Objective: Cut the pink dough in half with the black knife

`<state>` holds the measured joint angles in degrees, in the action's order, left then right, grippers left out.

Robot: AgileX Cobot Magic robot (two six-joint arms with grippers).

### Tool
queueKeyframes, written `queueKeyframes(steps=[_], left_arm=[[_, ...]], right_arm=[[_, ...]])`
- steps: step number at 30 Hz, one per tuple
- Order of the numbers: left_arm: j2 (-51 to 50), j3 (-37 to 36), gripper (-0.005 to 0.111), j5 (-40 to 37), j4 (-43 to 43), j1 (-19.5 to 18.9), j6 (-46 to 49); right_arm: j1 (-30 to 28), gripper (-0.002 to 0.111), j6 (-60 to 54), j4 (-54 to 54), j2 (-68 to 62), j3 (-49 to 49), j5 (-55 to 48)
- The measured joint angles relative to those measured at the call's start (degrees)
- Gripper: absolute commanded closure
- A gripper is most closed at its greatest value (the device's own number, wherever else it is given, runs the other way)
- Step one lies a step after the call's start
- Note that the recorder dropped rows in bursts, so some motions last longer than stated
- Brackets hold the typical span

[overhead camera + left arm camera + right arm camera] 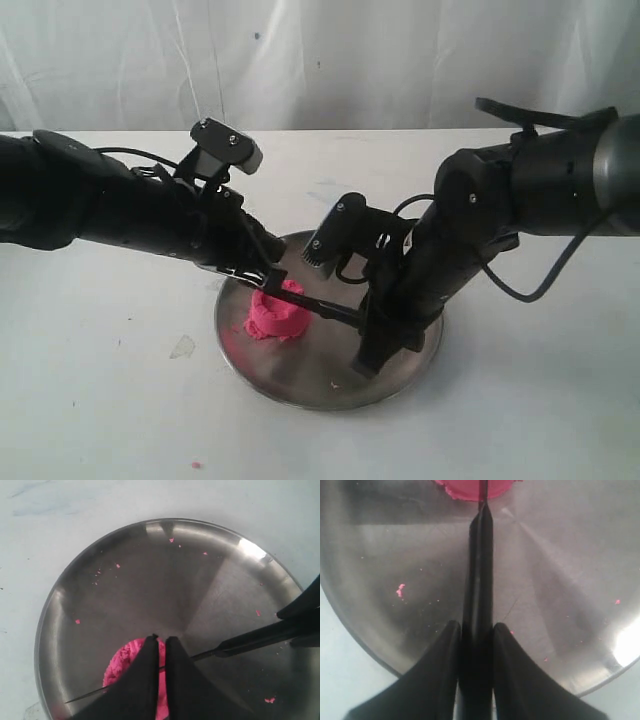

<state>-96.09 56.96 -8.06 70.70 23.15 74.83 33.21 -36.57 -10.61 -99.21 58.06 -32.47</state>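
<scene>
On the steel plate [330,385], the pink dough [275,318] lies toward the left arm's side; the black knife [325,310] crosses it; right gripper [476,627] clamps the handle; left gripper [161,639], jaws nearly together, stands over the dough.

A white table [100,400] fills most of the frame. A round steel plate [300,378] lies on it at lower centre. A tiny pink crumb [196,465] sits lower left, near the bottom edge.
</scene>
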Motion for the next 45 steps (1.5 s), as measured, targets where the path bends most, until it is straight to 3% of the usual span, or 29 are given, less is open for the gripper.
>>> queueKeyframes(steps=[5, 8, 11, 17, 45], left_arm=[[-1.0, 0.0, 0.095, 0.8, -0.5, 0.0, 0.6], [-1.6, 0.0, 0.105, 1.6, -1.3, -0.4, 0.6], [-2.8, 0.0, 0.107, 1.1, -1.3, -3.5, -0.9], [-3.8, 0.0, 0.107, -9.1, -1.4, -9.2, -2.1], [-8.6, 1.8, 0.107, -6.6, 1.7, -9.7, -2.4]], right_arm=[[0.0, 0.108, 0.0, 0.0, -0.6, 0.0, 0.3], [0.0, 0.108, 0.0, 0.0, -0.6, 0.0, 0.3], [0.0, 0.108, 0.0, 0.0, -0.6, 0.0, 0.3], [0.0, 0.108, -0.7, 0.0, -0.6, 0.0, 0.4], [0.0, 0.108, -1.4, 0.0, -0.6, 0.0, 0.4]])
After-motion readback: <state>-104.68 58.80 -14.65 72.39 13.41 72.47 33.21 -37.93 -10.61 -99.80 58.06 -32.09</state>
